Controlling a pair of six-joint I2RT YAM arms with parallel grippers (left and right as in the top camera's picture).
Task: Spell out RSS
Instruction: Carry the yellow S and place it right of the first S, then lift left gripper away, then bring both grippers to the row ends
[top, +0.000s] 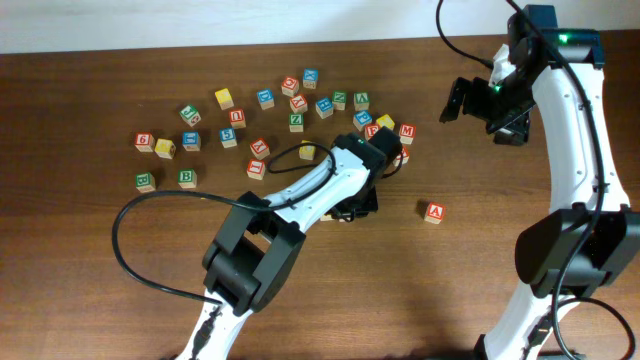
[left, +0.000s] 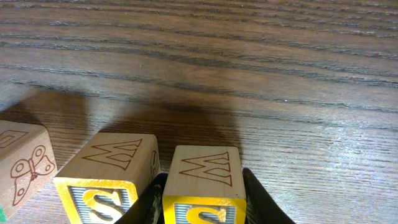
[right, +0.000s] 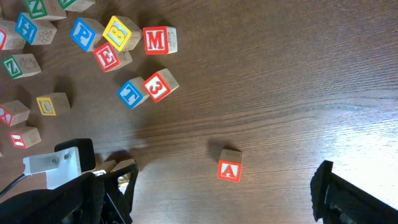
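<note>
My left gripper (left: 202, 202) is opening around a yellow S block (left: 202, 171) that rests on the wooden table. A second yellow S block (left: 109, 168) stands right beside it on the left, nearly touching. A third wooden block (left: 22, 162) with a butterfly drawing sits further left; its letter is hidden. In the overhead view the left gripper (top: 357, 205) is low at the table's middle. My right gripper (top: 465, 100) is open and empty, held high at the right.
Several letter blocks lie scattered across the back of the table (top: 290, 100). A red M block (top: 407, 131) sits at the cluster's right edge. A lone red A block (top: 433, 211) lies to the right of the left gripper and also shows in the right wrist view (right: 229, 166).
</note>
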